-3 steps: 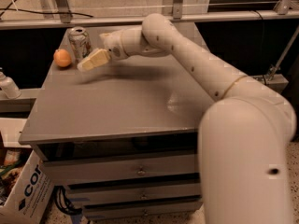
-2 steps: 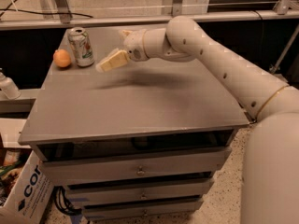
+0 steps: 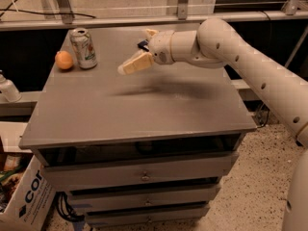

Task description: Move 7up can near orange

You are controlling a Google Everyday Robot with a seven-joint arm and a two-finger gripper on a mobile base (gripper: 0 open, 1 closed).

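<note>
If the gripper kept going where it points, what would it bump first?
Probably bare table top in front of the 7up can and orange. The gripper hangs right of both, angled down-left; depth unclear.

Above the back of the grey cabinet (image 3: pixel 144 109) the gripper (image 3: pixel 143 48) hangs with spread fingers. Its far finger (image 3: pixel 151 32) is mostly behind the wrist, and a small dark thing (image 3: pixel 142 44) there is too covered for us to name. Right of the cabinet, the arm (image 3: pixel 250 57) is cut by the edge. Left of the cabinet, a white bottle (image 3: pixel 6 88) and a cardboard box (image 3: pixel 24 201) are cut off too. We cannot read the label of the 7up can (image 3: pixel 83 48).
</note>
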